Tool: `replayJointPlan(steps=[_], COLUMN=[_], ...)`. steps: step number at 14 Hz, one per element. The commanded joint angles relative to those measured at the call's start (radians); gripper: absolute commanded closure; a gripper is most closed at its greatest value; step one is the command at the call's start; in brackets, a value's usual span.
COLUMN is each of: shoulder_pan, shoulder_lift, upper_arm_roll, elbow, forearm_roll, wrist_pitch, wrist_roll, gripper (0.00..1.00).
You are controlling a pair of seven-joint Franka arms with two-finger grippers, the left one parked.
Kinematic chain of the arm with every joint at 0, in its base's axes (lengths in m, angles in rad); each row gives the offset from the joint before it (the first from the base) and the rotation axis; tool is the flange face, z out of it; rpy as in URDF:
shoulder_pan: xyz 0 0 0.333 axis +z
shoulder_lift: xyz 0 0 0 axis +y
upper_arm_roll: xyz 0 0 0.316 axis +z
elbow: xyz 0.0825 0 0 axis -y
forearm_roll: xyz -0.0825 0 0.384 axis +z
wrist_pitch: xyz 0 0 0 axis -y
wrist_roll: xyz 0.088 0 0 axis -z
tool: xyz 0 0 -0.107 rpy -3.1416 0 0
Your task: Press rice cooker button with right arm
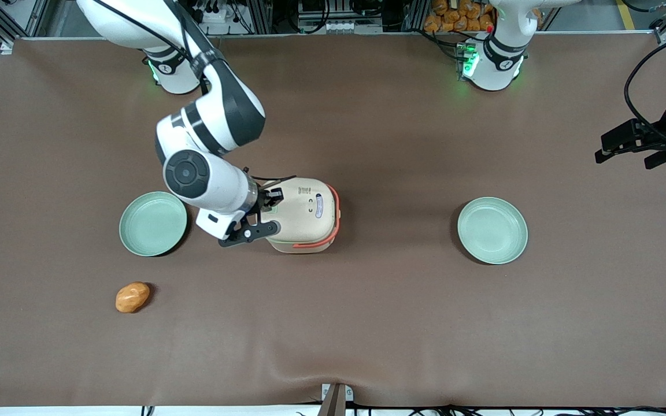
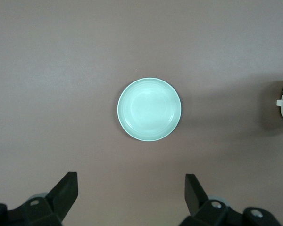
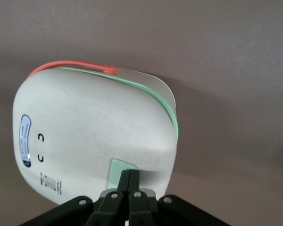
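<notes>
The cream rice cooker (image 1: 304, 216) with its coral-orange handle (image 1: 336, 214) stands mid-table with the lid down. It fills the right wrist view (image 3: 94, 132), with a pale green rim (image 3: 167, 110). The mint-green button (image 3: 117, 172) sits low on the lid's front. My right arm (image 1: 211, 144) reaches down over the cooker's end toward the working arm's side. Its black gripper (image 3: 130, 173) is shut, with both fingertips together on the button. In the front view the gripper (image 1: 268, 209) is mostly hidden under the wrist.
A pale green plate (image 1: 152, 223) lies beside the cooker toward the working arm's end. A second green plate (image 1: 492, 230) lies toward the parked arm's end and shows in the left wrist view (image 2: 149, 109). An orange-brown potato-like lump (image 1: 132, 297) lies nearer the front camera.
</notes>
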Motion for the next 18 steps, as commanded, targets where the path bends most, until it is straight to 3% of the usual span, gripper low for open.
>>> replayJointPlan(steps=[1,4,7,9,10,11,13,15,18], shoulder_pan=[-0.023,-0.030,-0.043,-0.063,-0.085,-0.127,-0.203,-0.242,-0.375], shoulder_lift=[-0.051,-0.102,-0.151,-0.194,-0.217,-0.235,-0.269,-0.312,-0.382], upper_arm_roll=[0.005,0.006,0.008,0.009,0.025,0.058,0.120,0.123,0.154], elbow=[0.014,0.014,0.014,0.014,0.013,0.013,0.013,0.014,0.013], forearm_roll=[0.011,0.005,0.005,0.004,0.001,-0.010,-0.033,-0.035,-0.035], wrist_pitch=[-0.043,-0.043,-0.061,-0.083,-0.098,-0.121,-0.164,-0.192,-0.291], wrist_roll=[0.004,0.002,0.002,-0.007,-0.010,-0.010,-0.010,-0.013,-0.010], gripper=[0.94,0.72,0.58,0.32,0.24,0.00,0.00,0.00,0.00])
